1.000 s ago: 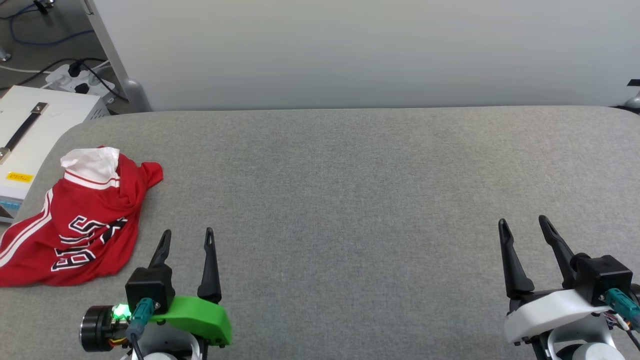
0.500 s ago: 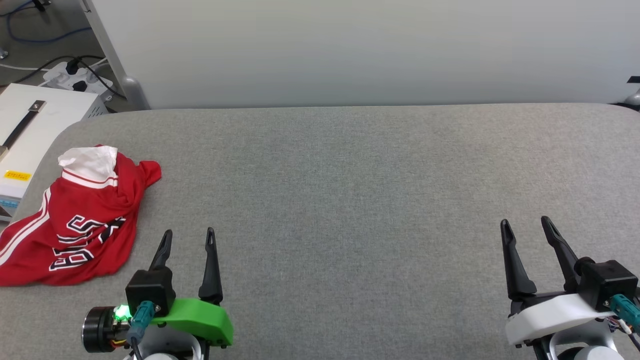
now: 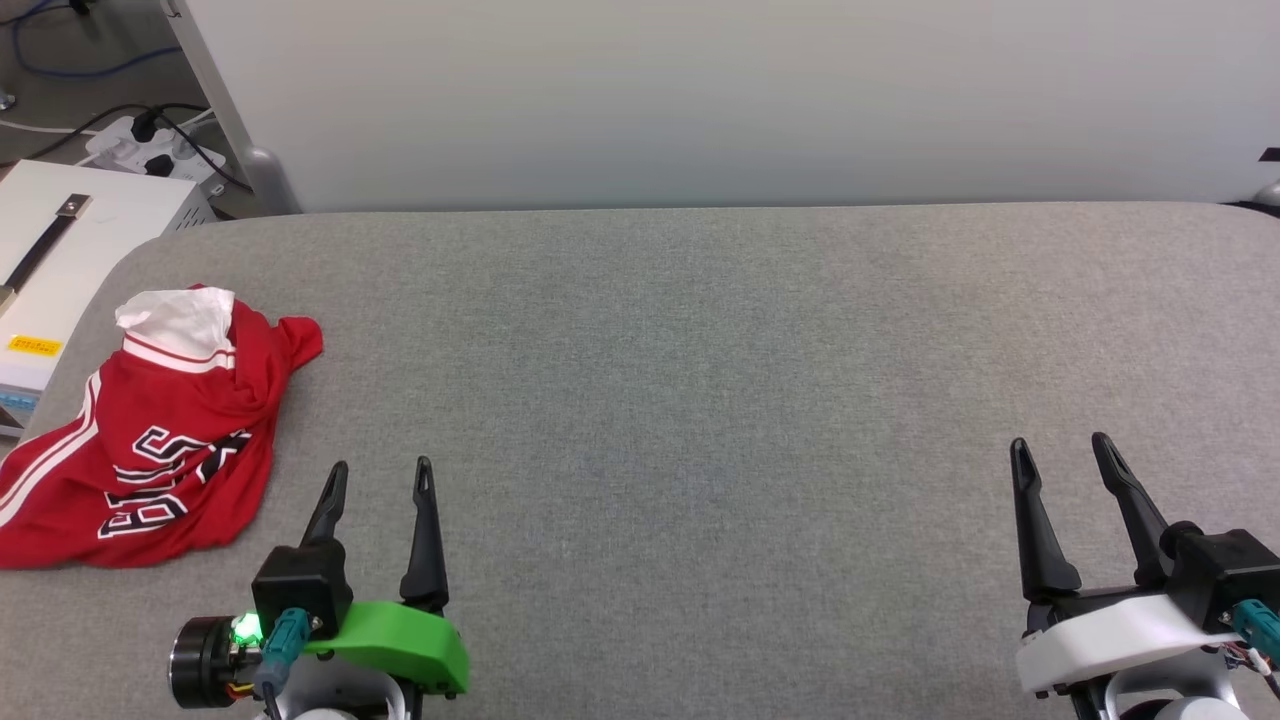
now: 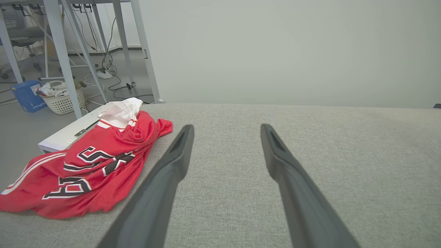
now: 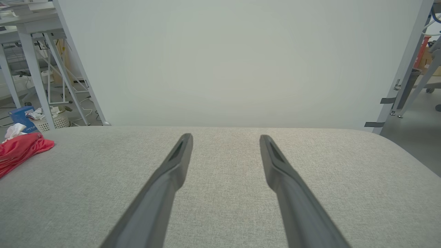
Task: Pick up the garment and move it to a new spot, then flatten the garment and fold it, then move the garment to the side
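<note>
The crumpled red jersey-cloth garment (image 3: 150,440) has a white sleeve, red-and-white striped trim and black lettering outlined in white. The woven fabric tabletop (image 3: 700,380) is plain mid-grey. The left pincer (image 3: 381,467) shows black fingers on a bright green mount; the right pincer (image 3: 1058,441), black on white.

The right wrist view's left edge crops the garment (image 5: 19,153), whose folds hide some lettering (image 3: 140,512).

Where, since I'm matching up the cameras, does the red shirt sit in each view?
Head view: red shirt at lower left, left of the left hand.
Left wrist view: red shirt lower left.
Right wrist view: red shirt at the left edge.
Shared landmark: grey table's far edge against the pale panel.
</note>
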Controlling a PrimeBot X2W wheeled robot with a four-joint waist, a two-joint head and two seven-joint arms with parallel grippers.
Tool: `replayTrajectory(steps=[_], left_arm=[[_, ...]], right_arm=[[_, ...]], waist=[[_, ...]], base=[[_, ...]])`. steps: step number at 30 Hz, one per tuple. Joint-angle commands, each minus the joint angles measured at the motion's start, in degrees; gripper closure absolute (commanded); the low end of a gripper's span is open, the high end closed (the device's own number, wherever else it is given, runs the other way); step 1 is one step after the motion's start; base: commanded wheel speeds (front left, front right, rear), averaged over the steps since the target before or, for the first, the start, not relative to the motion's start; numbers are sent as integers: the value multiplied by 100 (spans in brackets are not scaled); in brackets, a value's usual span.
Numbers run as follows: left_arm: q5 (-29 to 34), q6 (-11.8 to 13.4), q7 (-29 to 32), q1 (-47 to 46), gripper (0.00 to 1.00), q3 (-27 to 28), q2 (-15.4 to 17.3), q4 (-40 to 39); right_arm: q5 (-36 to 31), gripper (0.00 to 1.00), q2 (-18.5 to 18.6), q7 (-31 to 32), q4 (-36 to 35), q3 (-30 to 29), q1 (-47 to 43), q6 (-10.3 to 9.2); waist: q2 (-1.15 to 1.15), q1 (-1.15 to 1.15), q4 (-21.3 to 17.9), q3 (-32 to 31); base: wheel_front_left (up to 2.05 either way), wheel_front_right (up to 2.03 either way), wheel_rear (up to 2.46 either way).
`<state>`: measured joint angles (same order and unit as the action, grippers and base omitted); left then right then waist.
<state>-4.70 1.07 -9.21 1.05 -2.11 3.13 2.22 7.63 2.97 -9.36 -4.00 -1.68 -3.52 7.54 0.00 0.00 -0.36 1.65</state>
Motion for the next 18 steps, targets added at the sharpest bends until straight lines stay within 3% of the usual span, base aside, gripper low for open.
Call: replayTrajectory(steps=[1,9,18], left_arm=[[-36,40,-69,-59,0,-9,-16,24],[-95,104,-163,-93,0,38,-18,81],[-183,152,-271,-142,0,174,-20,120]], right_arm=[[59,0,-6,-62,-19,-8,-85,-4],[40,0,-7,-155,12,53,-122,-4],[-29,0,-7,-261,-34,231,-140,-4]], waist=[[0,0,6,5],[0,0,180,42],[0,0,635,141]], base=[[0,0,0],[0,0,0],[0,0,0]])
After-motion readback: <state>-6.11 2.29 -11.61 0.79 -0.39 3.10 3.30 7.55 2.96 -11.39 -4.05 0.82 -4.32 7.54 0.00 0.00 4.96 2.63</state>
